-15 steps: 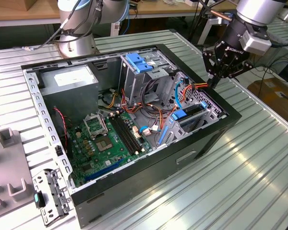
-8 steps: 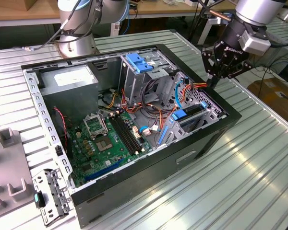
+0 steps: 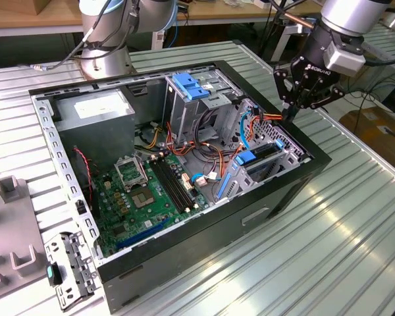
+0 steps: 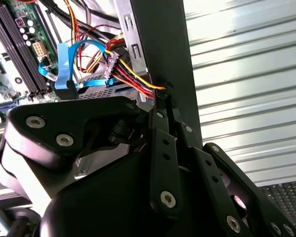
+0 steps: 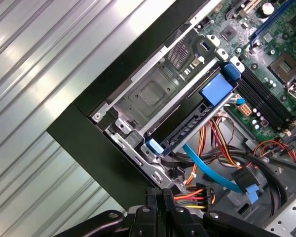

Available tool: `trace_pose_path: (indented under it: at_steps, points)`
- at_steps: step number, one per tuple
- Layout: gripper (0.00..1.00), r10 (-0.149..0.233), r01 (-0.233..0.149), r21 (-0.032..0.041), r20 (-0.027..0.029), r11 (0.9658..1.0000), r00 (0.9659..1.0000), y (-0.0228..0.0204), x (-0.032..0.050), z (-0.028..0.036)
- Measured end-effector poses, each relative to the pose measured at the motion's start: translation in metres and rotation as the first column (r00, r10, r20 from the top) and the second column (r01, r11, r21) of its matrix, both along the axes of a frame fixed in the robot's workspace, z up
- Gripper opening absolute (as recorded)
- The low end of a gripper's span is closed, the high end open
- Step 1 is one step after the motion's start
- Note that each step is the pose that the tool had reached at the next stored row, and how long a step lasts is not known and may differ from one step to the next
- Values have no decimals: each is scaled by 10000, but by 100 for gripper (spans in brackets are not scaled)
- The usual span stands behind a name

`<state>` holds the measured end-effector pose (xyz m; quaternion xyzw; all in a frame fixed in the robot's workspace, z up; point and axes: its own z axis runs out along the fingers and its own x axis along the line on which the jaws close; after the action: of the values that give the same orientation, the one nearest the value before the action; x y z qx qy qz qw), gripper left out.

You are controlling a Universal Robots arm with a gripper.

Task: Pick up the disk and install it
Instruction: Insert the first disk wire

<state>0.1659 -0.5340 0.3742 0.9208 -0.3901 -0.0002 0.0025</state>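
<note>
The disk (image 3: pixel 266 153) lies in the drive bay at the front corner of the open computer case (image 3: pixel 204 237), on the exterior view's right. Its dark edge in the blue carrier frame (image 5: pixel 187 129) runs along the bay's metal cage. My gripper (image 3: pixel 291 113) hangs over the case's rim just behind that bay. Its fingers (image 4: pixel 160 128) are nearly shut, with a small gap between them. The fingertips (image 5: pixel 153 193) touch a bundle of red, yellow and black wires (image 5: pixel 195 191) beside the case wall. They pinch the wires.
A grey box with a white sticker (image 3: pixel 95 108) fills the case's far corner. A metal cage with a blue latch (image 3: pixel 191 85) stands mid-case, above the green motherboard (image 3: pixel 145 191). A second arm's base (image 3: pixel 105 46) stands behind. A grey fixture (image 3: pixel 10 230) and bracket (image 3: pixel 69 263) lie at the exterior view's left.
</note>
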Motion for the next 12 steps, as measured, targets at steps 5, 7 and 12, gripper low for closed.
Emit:
trace_pose_path:
  at_steps: [5,7,12]
  points:
    - [16,-59,59,0,0,10000,10000,0,0,0]
    - [16,-88,88,-4,1,10000,10000,0,-1,-1]
    - [16,-327,327,-16,4,9995,9995,1,-39,0]
